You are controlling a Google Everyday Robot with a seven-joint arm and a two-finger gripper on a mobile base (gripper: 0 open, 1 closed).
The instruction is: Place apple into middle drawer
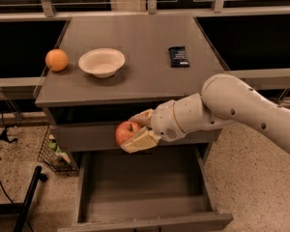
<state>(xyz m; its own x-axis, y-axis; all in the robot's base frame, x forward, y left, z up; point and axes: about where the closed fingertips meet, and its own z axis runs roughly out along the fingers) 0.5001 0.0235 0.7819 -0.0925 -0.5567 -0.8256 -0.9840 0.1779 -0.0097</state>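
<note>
The gripper (138,130) is clamped on the apple (125,132), which is held over the rear of the open middle drawer (145,190), presumably to be lowered onto its floor.

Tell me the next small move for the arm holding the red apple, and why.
Probably lower the gripper straight down. It is shut on the small round red apple, which hangs above the wide, shallow grey open drawer, well clear of its bare floor; releasing from here would likely drop it hard.
</note>
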